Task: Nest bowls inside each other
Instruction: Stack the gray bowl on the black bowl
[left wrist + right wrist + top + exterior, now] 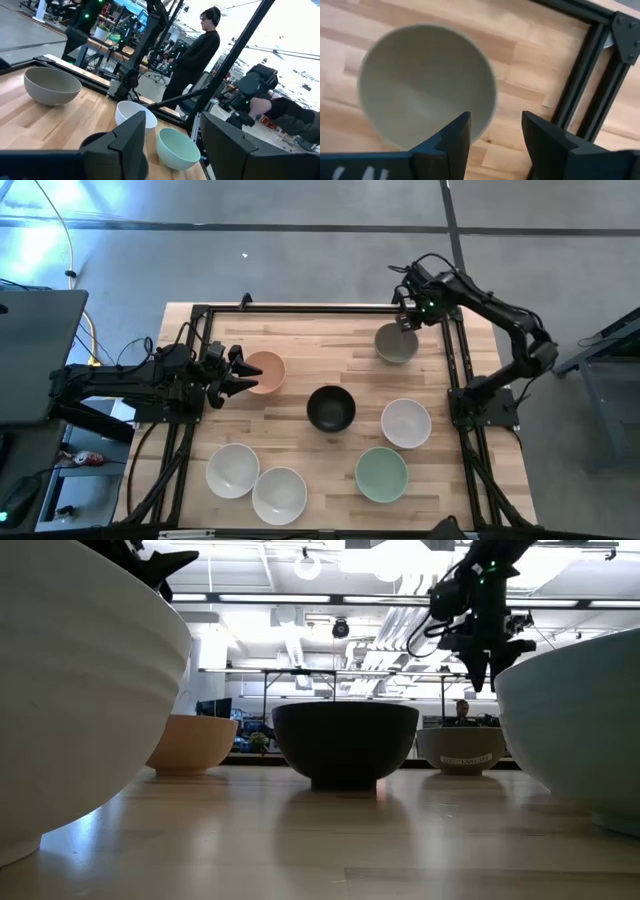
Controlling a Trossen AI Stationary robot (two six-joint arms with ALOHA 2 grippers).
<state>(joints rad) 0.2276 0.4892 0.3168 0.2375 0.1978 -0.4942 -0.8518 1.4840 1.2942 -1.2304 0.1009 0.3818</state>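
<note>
Seven bowls stand upright on their bases on the wooden table. The olive-grey bowl [396, 344] is at the far right, and my right gripper [405, 321] hangs open above its far rim [487, 82], clear of it in the low view [481, 675]. The peach-orange bowl [266, 372] sits left of centre; my left gripper [236, 370] is open beside its left rim and held high [160, 560]. The black bowl [330, 408] is in the middle. A white bowl [405, 423] and the mint green bowl [381, 474] are near right. Two white bowls [232, 470] [279, 494] are near left.
A black metal frame [458, 360] runs along the table's far, left and right sides, close to the olive-grey bowl [420, 85]. Bare wood lies between the far bowls [330, 350]. A person [197, 55] stands beyond the table's right side.
</note>
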